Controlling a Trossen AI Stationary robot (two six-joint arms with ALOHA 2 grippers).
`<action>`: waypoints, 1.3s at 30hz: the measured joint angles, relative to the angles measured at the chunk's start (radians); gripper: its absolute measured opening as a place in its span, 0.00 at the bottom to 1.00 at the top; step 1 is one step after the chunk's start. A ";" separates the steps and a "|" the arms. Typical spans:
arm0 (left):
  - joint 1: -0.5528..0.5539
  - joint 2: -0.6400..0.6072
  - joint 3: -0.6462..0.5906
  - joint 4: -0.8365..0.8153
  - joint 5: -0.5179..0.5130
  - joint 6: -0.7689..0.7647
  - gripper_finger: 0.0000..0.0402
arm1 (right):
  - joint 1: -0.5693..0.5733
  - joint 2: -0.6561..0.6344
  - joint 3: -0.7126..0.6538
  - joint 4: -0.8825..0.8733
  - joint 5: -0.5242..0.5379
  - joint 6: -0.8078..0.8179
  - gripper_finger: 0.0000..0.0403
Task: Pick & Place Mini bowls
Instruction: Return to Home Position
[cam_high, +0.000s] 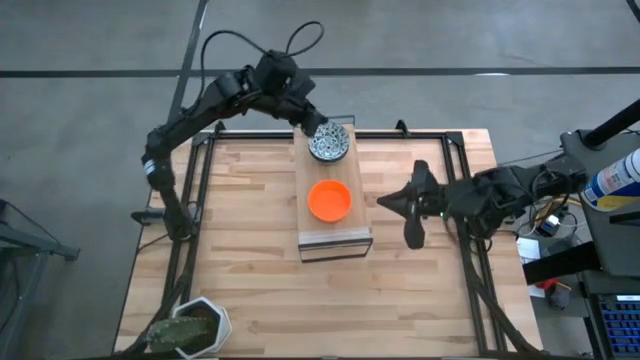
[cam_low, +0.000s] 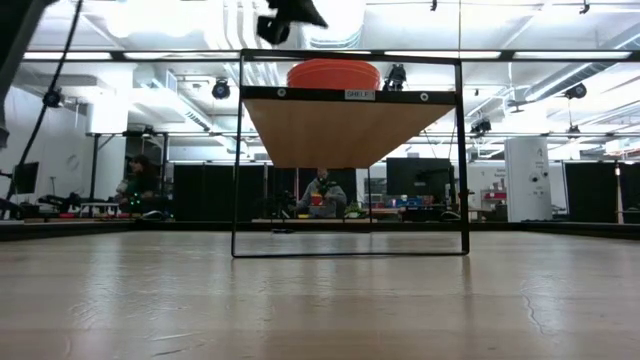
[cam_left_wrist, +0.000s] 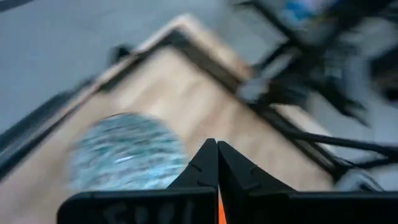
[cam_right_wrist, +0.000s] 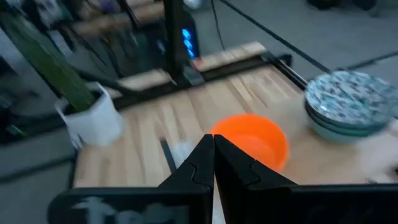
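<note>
A white-and-blue patterned mini bowl (cam_high: 328, 143) rests on the far end of a raised wooden shelf (cam_high: 334, 236). An orange mini bowl (cam_high: 329, 200) rests on the shelf's middle. In the low view the orange bowl (cam_low: 333, 73) hides the patterned one. My left gripper (cam_high: 316, 127) is shut and empty, just beyond the patterned bowl's (cam_left_wrist: 127, 152) far left rim. My right gripper (cam_high: 382, 201) is shut and empty. It sits level to the right of the shelf and points at the orange bowl (cam_right_wrist: 252, 140). The patterned bowl also shows in the right wrist view (cam_right_wrist: 348, 99).
A white angular pot with a green plant (cam_high: 190, 328) stands at the table's near left corner and shows in the right wrist view (cam_right_wrist: 93, 118). Black frame rails (cam_high: 205, 170) run along the table's sides. Bare wood lies near and left of the shelf.
</note>
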 joint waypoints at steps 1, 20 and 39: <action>-0.010 -0.024 -0.035 0.048 0.037 0.014 0.00 | -0.024 -0.028 -0.044 0.061 -0.026 -0.004 0.02; -0.096 -0.792 -1.111 0.756 0.178 0.225 0.00 | -0.097 -0.309 -0.471 0.208 -0.094 -0.001 0.02; -0.108 -1.133 -1.880 1.709 0.293 -0.105 0.00 | -0.100 -0.497 -0.733 0.446 -0.257 -0.255 0.02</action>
